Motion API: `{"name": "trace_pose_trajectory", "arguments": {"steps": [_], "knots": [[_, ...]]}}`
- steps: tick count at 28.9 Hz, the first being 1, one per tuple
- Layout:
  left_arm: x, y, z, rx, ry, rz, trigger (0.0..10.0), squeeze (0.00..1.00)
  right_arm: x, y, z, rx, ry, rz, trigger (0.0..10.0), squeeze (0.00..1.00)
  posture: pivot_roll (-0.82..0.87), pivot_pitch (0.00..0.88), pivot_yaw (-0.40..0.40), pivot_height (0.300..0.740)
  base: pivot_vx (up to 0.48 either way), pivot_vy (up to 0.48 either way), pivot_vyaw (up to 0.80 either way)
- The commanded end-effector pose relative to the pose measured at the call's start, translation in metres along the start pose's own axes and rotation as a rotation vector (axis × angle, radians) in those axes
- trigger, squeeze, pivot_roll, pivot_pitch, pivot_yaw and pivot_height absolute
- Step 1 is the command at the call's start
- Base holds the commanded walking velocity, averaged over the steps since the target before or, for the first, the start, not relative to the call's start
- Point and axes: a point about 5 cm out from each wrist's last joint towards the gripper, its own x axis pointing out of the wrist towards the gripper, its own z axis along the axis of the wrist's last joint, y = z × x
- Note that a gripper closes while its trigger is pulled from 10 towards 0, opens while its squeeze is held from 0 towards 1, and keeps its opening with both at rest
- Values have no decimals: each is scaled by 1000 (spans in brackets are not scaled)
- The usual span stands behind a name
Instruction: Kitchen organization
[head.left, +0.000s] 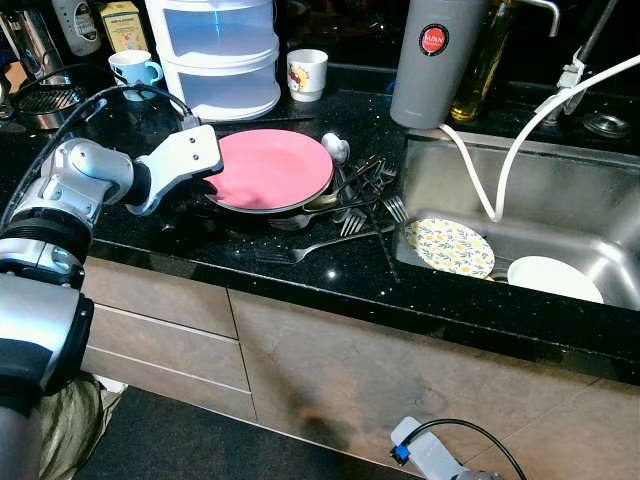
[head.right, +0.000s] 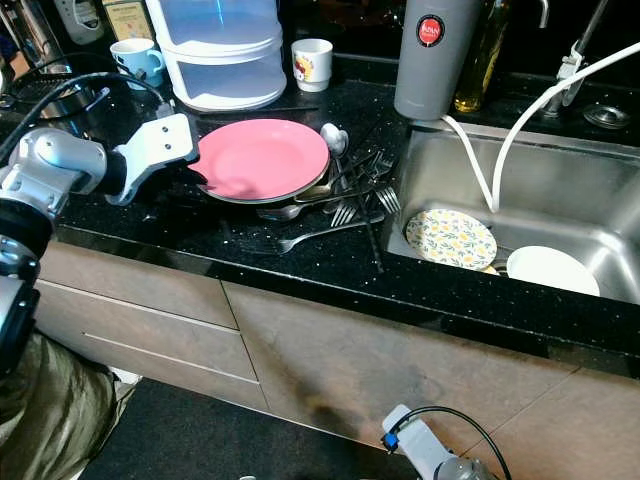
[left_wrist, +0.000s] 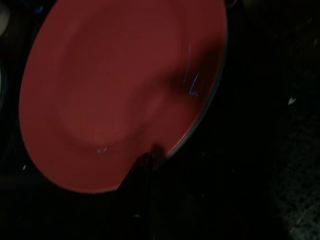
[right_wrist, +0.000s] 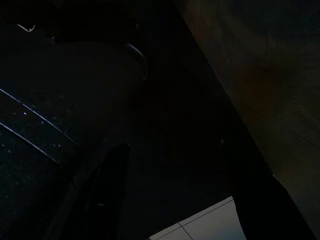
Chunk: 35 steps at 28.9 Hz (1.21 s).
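A pink plate (head.left: 275, 168) lies slightly tilted on the black counter, resting on a dark dish and a pile of forks and spoons (head.left: 352, 212). My left gripper (head.left: 213, 183) is at the plate's left rim. In the left wrist view one black finger (left_wrist: 146, 167) lies over the rim of the plate (left_wrist: 120, 90), and the other finger is hidden beneath it. A floral plate (head.left: 450, 247) and a white plate (head.left: 553, 277) lie in the steel sink (head.left: 560, 190). My right arm (head.left: 430, 455) hangs idle low in front of the cabinet.
Behind the plate stand a stacked plastic container (head.left: 218, 55), a white cup (head.left: 306, 73) and a blue mug (head.left: 135, 68). A grey flask (head.left: 435, 60) and an oil bottle (head.left: 482, 70) stand by the sink. White hoses (head.left: 500, 170) hang into the basin.
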Motion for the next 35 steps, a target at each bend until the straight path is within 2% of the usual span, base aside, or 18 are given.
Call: {"name": "trace_pose_trajectory", "arguments": {"steps": [1,14,23,29,35], "knots": [[4,1,5,20,14,-1,10000,0,0,0,-1,2,2,-1,10000,0,-1,19,33,740,0,0,0],[12,6,12,58,-29,167,10000,0,0,0,-2,2,3,-4,10000,0,-12,26,30,740,0,0,0],[23,0,8,61,-19,214,10000,0,-1,0,-4,2,6,-4,10000,0,-25,27,25,740,0,0,0],[28,-4,6,56,-13,211,10000,0,-1,1,-6,1,10,-4,10000,0,-29,25,23,740,0,0,0],[33,-11,1,42,3,136,10000,0,-1,1,-7,0,12,-4,10000,0,-31,26,24,740,0,0,0]]}}
